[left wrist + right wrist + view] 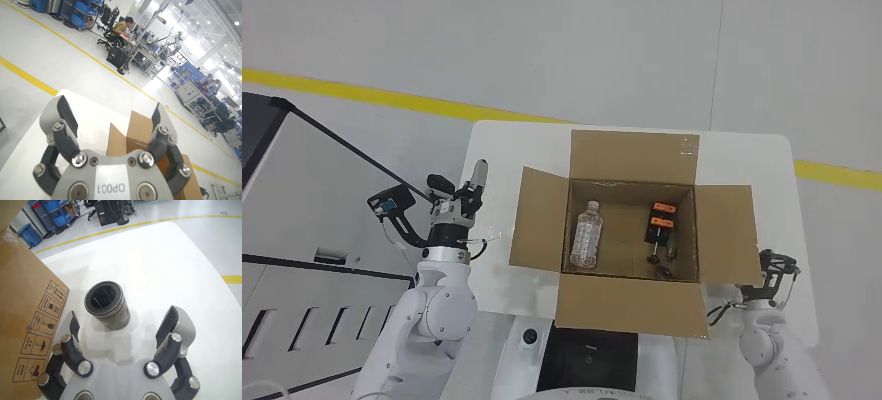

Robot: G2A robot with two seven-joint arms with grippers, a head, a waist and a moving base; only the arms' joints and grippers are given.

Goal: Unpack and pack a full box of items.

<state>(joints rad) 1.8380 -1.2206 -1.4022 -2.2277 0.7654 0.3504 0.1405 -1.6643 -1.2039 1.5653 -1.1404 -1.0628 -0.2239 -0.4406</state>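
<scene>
Spread wide, the right gripper (122,310) hangs low over the white table (160,266). Its ribbed pads (166,321) touch nothing. Just ahead of them a steel linear bearing (107,308) stands on end, close beside the outer wall of the cardboard box (28,294) but apart from it. That spot looks like a set-down place for unpacked goods, near enough to reach but under the box's right flap. The open stance would suit either a release or a fresh grasp, and which one cannot be told.

From above, the box sits mid-frame with all four flaps folded outward, likely so that an arm can come straight down into it. On its floor a clear water bottle (586,234) lies on its side at the left. Two orange-and-black parts (662,222) sit at the right, with a small dark piece (662,268) just below them. The unpacking therefore seems only partly done.

At the left of the frame the left gripper (110,101) is raised beside the left flap, its fingers parted and holding nothing. It appears parked there to keep the box mouth free.
</scene>
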